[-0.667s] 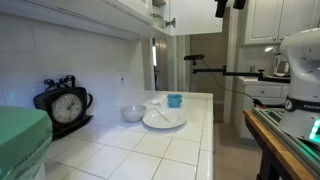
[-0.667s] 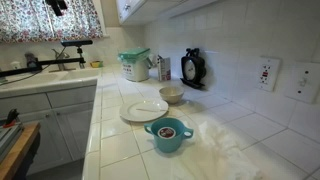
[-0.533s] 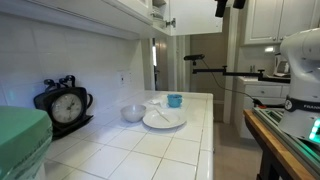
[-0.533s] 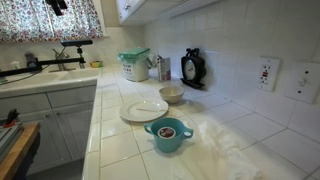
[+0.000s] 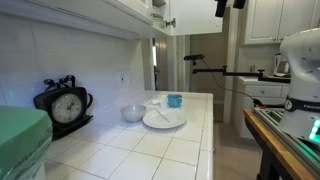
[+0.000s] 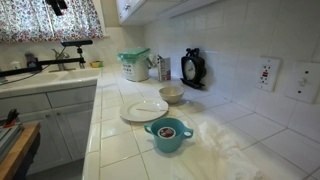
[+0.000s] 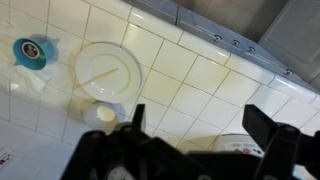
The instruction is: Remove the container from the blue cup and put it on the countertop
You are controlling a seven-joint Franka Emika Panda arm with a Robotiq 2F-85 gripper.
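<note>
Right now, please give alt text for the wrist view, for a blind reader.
Seen from above, the blue cup stands on the white-tiled countertop, near a white plate and a bowl. The gripper, jaws open, hovers apart from it.

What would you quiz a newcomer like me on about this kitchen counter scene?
1. True or false: the blue cup stands on the countertop, off the white plate.
2. Which sits nearest the clock? A blue cup, B white plate, C white bowl.
3. Fill in: the gripper is ___, holding nothing.
Key: 1 true; 2 C; 3 open.
</note>
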